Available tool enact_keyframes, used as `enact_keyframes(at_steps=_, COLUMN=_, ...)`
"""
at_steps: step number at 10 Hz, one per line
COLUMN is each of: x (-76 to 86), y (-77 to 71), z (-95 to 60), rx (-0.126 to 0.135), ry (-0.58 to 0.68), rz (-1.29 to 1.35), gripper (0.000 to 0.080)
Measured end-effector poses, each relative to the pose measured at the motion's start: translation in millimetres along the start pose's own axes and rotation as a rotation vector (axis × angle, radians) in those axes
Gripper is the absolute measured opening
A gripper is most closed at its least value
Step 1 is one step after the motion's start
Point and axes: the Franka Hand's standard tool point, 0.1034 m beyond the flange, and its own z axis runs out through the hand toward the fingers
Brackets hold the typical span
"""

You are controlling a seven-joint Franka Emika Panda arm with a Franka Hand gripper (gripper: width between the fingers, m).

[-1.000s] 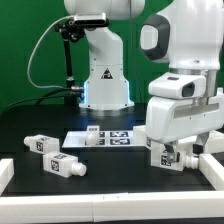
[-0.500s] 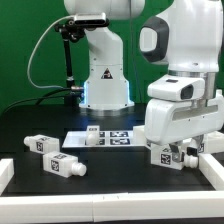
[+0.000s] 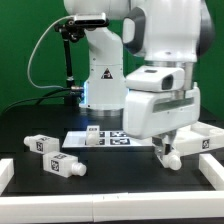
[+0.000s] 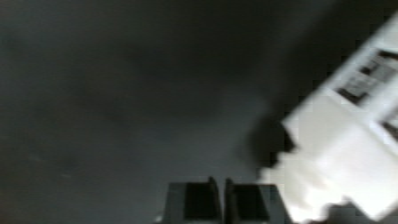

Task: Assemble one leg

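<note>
Leg [image 3: 172, 158] beside claw [image 3: 162, 151], long axis unclear

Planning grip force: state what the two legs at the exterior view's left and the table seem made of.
Rear leg and front leg: probably hard plastic, smooth white, crisp block edges, paper-like tag stickers. Table: black, matte, no glare; perhaps cloth or a mat, cannot tell which.
</note>
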Motion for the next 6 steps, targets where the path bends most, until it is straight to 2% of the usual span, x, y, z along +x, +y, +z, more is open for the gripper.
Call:
enact_keyframes(at_steps=2, x=-19.9, y=20.1, z=-6.1, rx=-0.013, ry=0.002, rz=-0.021, gripper=0.0004)
enact_keyframes(at_steps=3, x=-29.6, y=16.0, z=-2.9, rx=-0.011, ry=0.001, rz=0.003, gripper=0.0002)
enact_keyframes(at_steps=4, x=-28.3, y=15.1, z=-2.6, rx=-0.009, ry=0.0, rz=-0.002, gripper=0.0002)
enact_keyframes(at_steps=5, x=-28.0, y=15.9, z=-2.8, rx=-0.01, ry=0.001, rz=-0.001, gripper=0.0082)
enact_keyframes(at_steps=6, x=-27.7, y=14.4, z=-2.4, rx=-0.008, ry=0.0, rz=0.002, gripper=0.0218)
